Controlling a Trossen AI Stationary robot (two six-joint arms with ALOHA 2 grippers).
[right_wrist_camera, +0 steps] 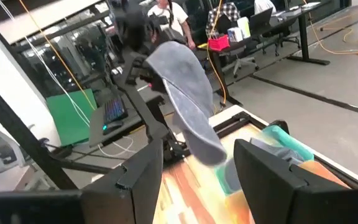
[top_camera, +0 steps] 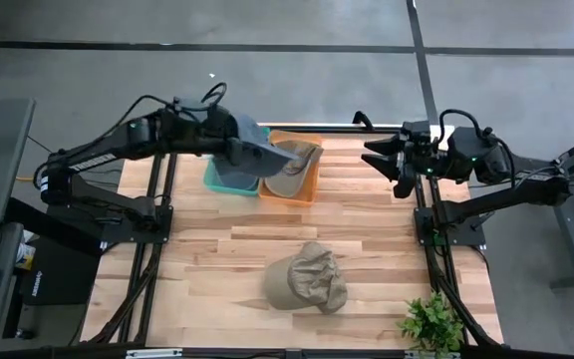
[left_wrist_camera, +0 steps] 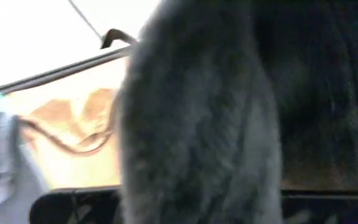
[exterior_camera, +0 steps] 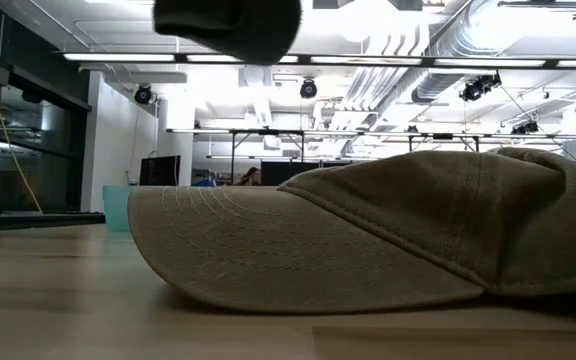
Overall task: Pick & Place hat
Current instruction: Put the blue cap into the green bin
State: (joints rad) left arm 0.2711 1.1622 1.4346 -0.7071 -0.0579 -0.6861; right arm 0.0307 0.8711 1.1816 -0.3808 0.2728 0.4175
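Observation:
My left gripper [top_camera: 235,148] hovers over the bins at the table's far side, shut on a grey hat [top_camera: 257,152]. That hat fills the left wrist view [left_wrist_camera: 197,124] and shows in the right wrist view [right_wrist_camera: 188,106]. It hangs over the teal bin [top_camera: 217,181] and the orange bin [top_camera: 312,187]. A brownish hat [top_camera: 292,165] lies in the orange bin. A khaki cap [top_camera: 307,279] rests on the table near its near edge, brim flat on the wood [exterior_camera: 268,250]. My right gripper [top_camera: 375,158] waits open at the far right. My left gripper holds the grey hat by its upper end [right_wrist_camera: 151,56], lifted clear of table and bins. The hat hangs slanting down below the gripper toward the bins. The fingers themselves are hidden by the hat and the wrist, so the kind of hold cannot be told.
A small green plant [top_camera: 431,324] stands at the table's near right corner. Bare wood lies between the bins and the khaki cap. The arm mounts [top_camera: 152,214] flank the left and right edges. People and desks show in the room beyond the table.

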